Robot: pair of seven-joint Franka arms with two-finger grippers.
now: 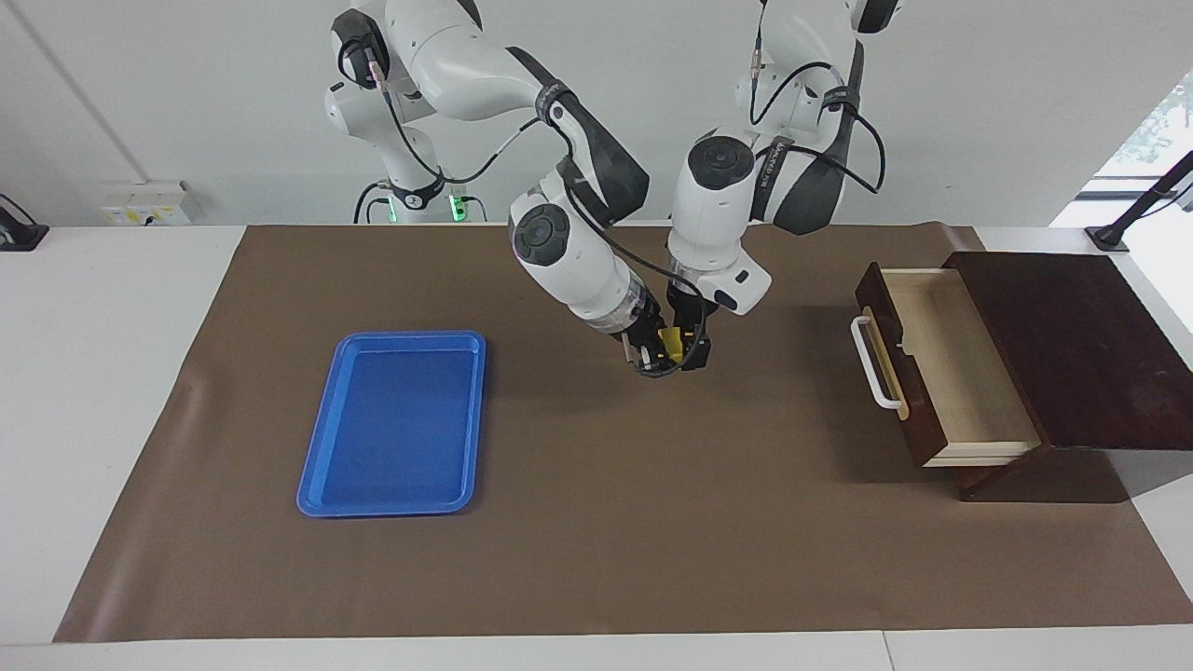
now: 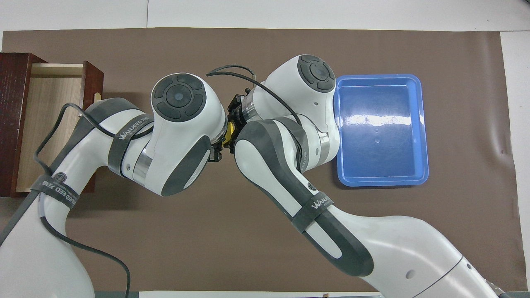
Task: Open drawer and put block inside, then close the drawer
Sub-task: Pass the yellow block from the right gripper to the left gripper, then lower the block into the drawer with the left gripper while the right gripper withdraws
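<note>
The small yellow block (image 1: 669,341) is up in the air over the middle of the brown mat, between both grippers. My right gripper (image 1: 651,360) is shut on it. My left gripper (image 1: 692,350) comes down right beside it with its fingers at the block. In the overhead view only a sliver of the block (image 2: 227,131) shows between the two wrists. The dark brown drawer (image 1: 960,368) stands pulled open at the left arm's end of the table. Its pale wood inside is empty and its white handle (image 1: 872,365) faces the middle of the table. The drawer also shows in the overhead view (image 2: 45,124).
The dark box cabinet (image 1: 1072,345) holds the drawer. A flat blue tray (image 1: 396,424) lies empty on the mat toward the right arm's end; it also shows in the overhead view (image 2: 379,128). The brown mat (image 1: 606,522) covers most of the white table.
</note>
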